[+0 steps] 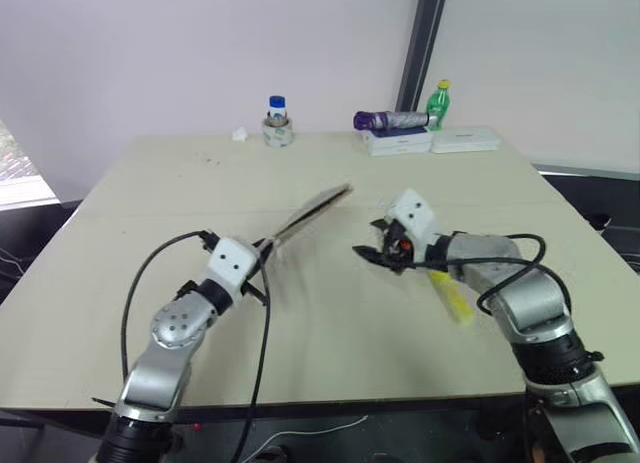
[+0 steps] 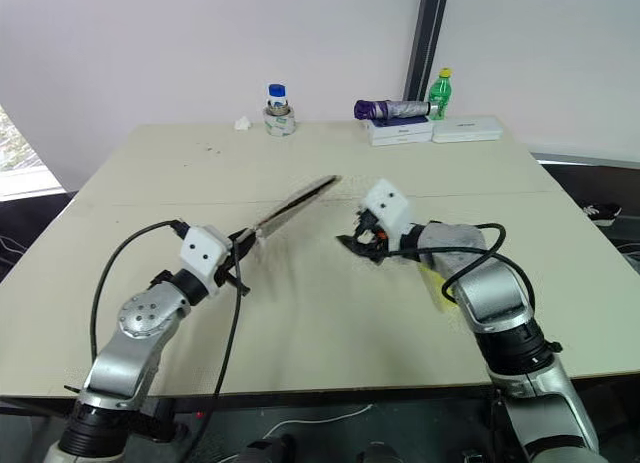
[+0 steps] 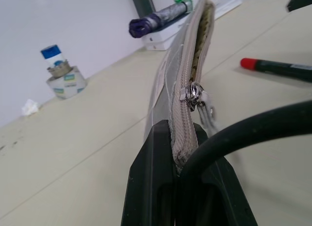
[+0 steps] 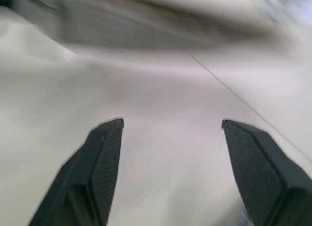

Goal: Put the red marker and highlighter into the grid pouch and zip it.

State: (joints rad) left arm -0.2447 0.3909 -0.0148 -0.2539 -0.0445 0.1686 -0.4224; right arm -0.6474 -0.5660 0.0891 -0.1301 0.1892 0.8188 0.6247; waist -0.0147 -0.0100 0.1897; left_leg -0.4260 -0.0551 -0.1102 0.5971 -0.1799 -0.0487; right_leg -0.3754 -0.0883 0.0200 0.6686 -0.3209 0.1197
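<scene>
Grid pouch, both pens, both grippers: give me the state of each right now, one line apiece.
grid pouch: lifted off the table by one end, zipper partly open.
red marker: capped, lying flat on the table, outside the pouch.
highlighter: lying on the table under the right arm, outside the pouch.
left gripper: shut on the pouch's end.
right gripper: open, empty, above the table.

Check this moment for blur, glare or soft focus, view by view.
Right wrist view: heavy motion smear across the background, only the right claw, standing open, reads crisply. Left wrist view: sharp on the grey grid-lined fabric pouch pinched by the left claw; a thick black cable blocks one corner. Both eye views: even, soft light, no glare, faint shadows on the beige table.
</scene>
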